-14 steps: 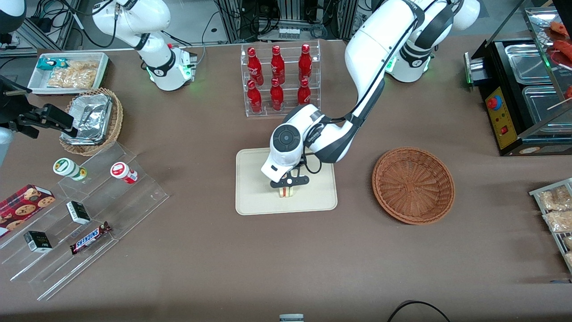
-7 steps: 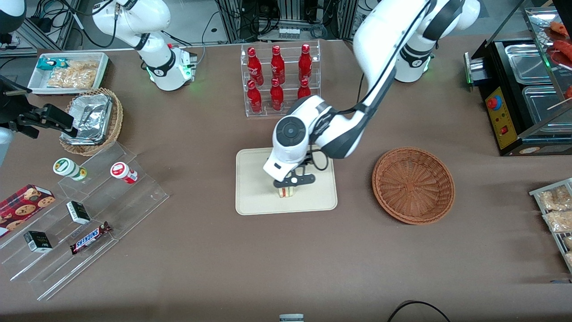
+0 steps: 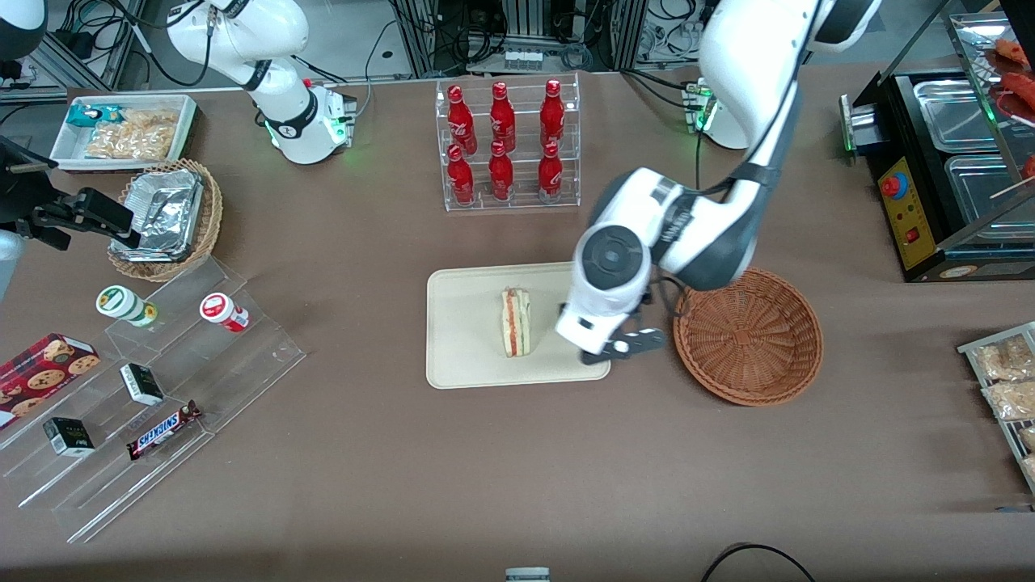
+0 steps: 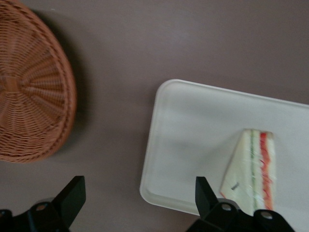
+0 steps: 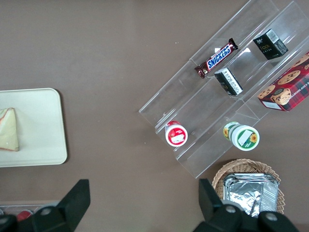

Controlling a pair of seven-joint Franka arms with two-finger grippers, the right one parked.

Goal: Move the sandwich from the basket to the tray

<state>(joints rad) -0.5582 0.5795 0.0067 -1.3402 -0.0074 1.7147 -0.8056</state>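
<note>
Small triangular wedge of pale white bread with red and green filling, the sandwich (image 3: 515, 322), lying alone on the flat cream-beige rectangular plastic tray (image 3: 465, 339), near the tray's middle, cut edge up, untouched by anything. Left arm's two-finger gripper (image 3: 623, 347) hanging above the brown table (image 3: 517, 469) at the tray's corner toward the working arm's end, between tray and round reddish-brown woven wicker basket (image 3: 748, 335). Fingers (image 4: 72, 193) spread wide apart with nothing between them, bare table and tray rim showing in the gap in the left wrist view. Basket just beside the tray and holding nothing.

Delivery step apparently complete: sandwich out of the basket and resting within the tray's low rim. Step in hand, by the look of it, the retreat from the tray. Next move likely little more than lifting clear and parking the arm away from the tray, taking care not to brush the basket rim close beside the gripper or nudge the tray's corner beneath it.
</note>
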